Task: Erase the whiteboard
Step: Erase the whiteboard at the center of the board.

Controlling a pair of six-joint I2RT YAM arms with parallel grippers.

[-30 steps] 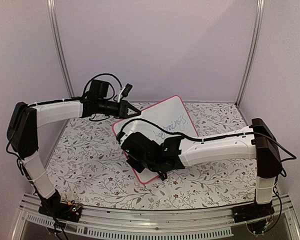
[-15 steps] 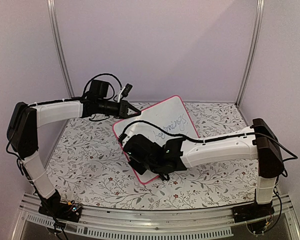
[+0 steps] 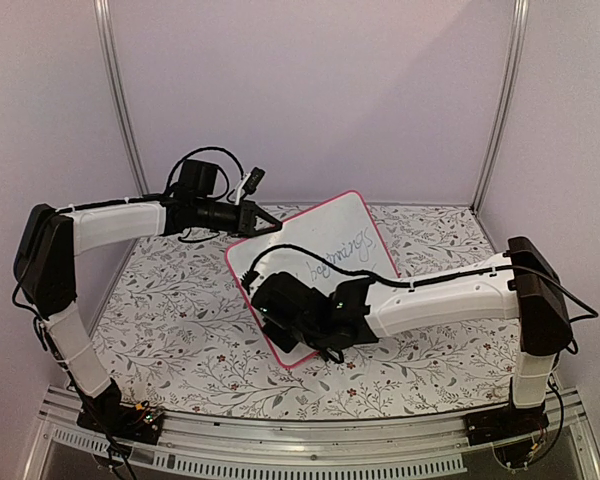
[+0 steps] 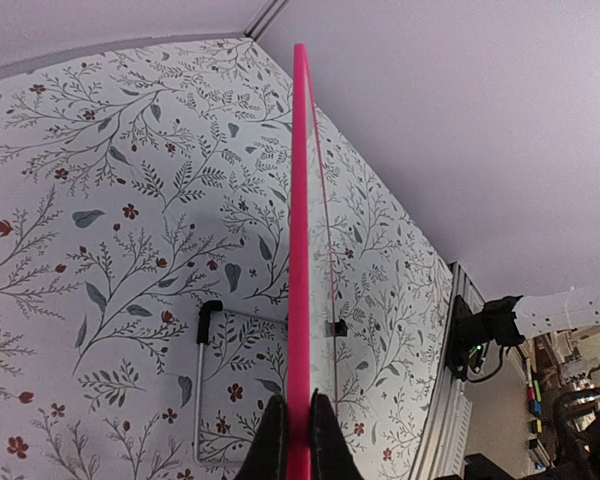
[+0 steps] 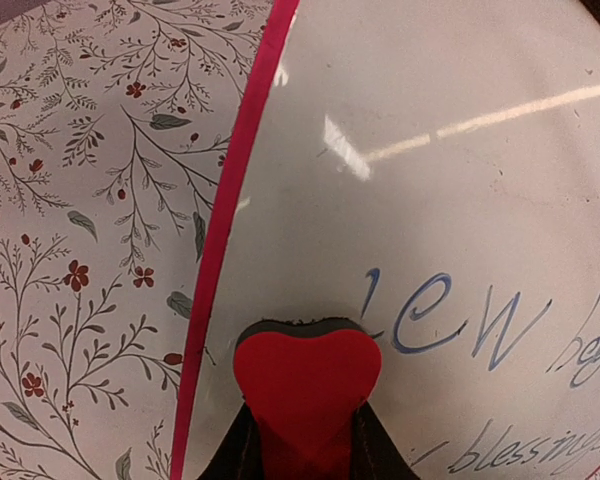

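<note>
Whiteboard: it sits mid-counter, turned cornerwise, with one rounded corner pointing toward the arm bases and a pink rim all round.
Counter: it has a floral-print surface, and I can see it on every side of the board.
Left gripper: it's pressed together on the pink rim and pinching the whiteboard. My left wrist camera looks straight along the board's edge, which runs up the frame as one thin pink line.
Left arm, top view: it reaches across from the left, and the gripper meets the board partway along its far edge.
Wire stand: this thin metal loop with a black cap lies on the counter just beside the board's edge. I can't tell whether it touches the board.
Right gripper: it's clamped on a red heart-shaped eraser, with one dark finger on each side of the heart's lower point.
Eraser contact: the heart's top lobes are against the white surface, just inside the left stretch of rim and just left of the first written word.
Handwriting: I see blue cursive in slanted lines. "blessings" is readable low down, and the rest is partly cut off by the frame.
Right arm, top view: it stretches in from the right, and its black wrist covers the near left part of the board, hiding the eraser from above.
Board glare: bright streaks of reflected light cross the upper part in the right wrist view.
</note>
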